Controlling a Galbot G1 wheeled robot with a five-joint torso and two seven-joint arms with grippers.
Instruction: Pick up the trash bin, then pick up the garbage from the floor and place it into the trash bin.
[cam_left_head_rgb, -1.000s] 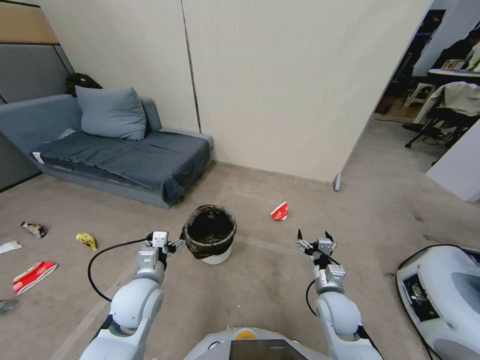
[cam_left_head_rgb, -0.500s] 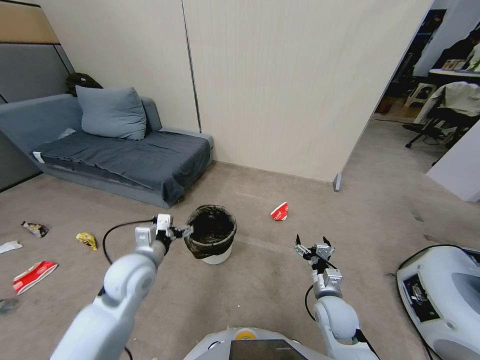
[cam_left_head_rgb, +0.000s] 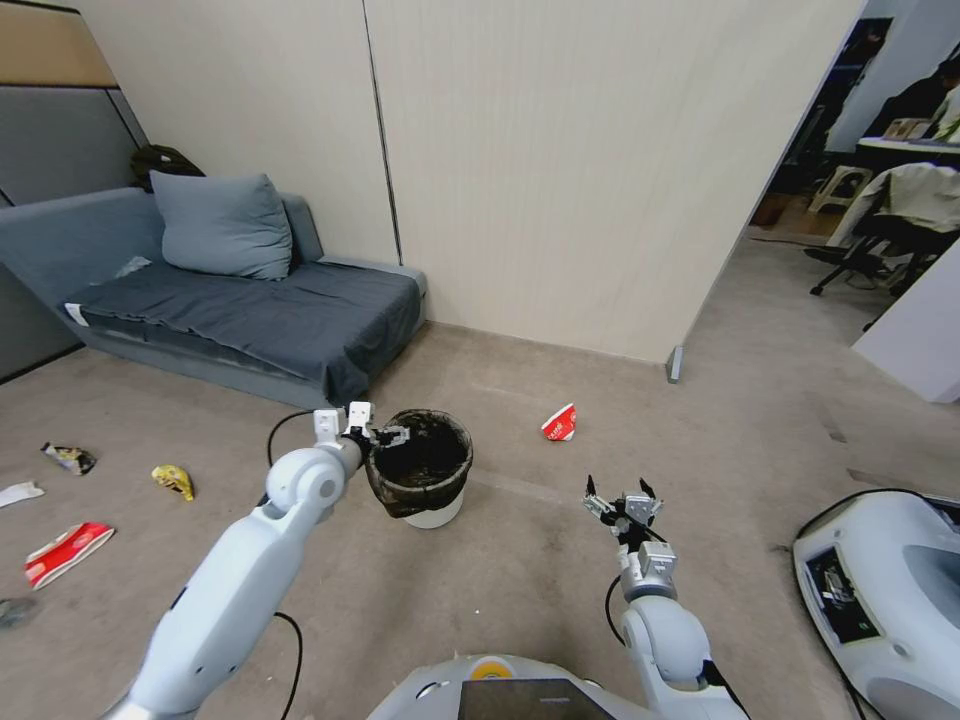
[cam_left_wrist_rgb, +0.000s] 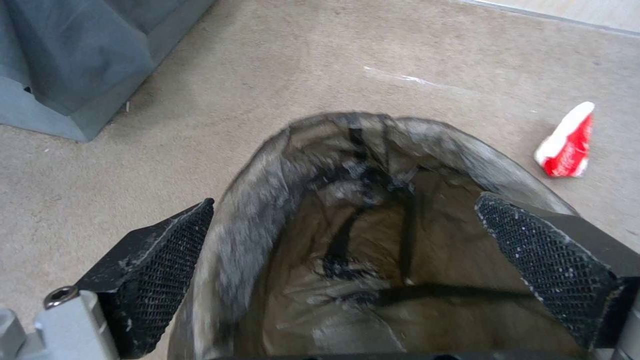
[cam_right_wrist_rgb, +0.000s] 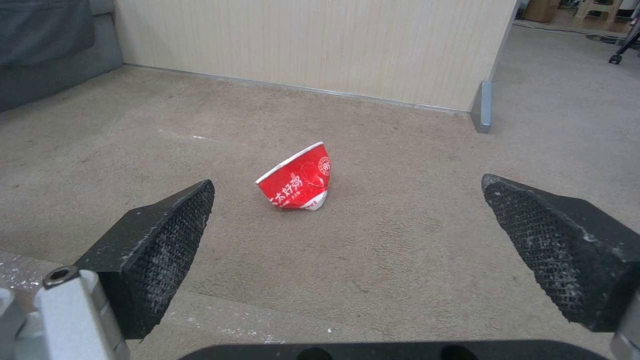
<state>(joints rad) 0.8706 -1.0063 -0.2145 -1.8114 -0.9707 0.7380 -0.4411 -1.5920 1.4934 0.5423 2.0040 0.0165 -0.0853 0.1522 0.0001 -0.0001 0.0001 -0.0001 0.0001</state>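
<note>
The trash bin stands on the carpet near the middle of the floor, just in front of the robot, white below and with a black liner folded over its rim. The left gripper is at the bin's left rim, its fingers spread wide; in the left wrist view 1 finger lies outside the rim and the other finger over the liner's inside, not closed on it.

Farther away and to the right of the bin lies a crushed red-and-white carton, well apart from both grippers. The right gripper hangs above the carpet, nearer the robot than the carton, its fingers open with nothing between them.

Far to the left on the floor lie a flattened red-and-white carton, a yellow wrapper, a dark snack wrapper and a white tissue. A grey sofa stands against the far left wall.
</note>
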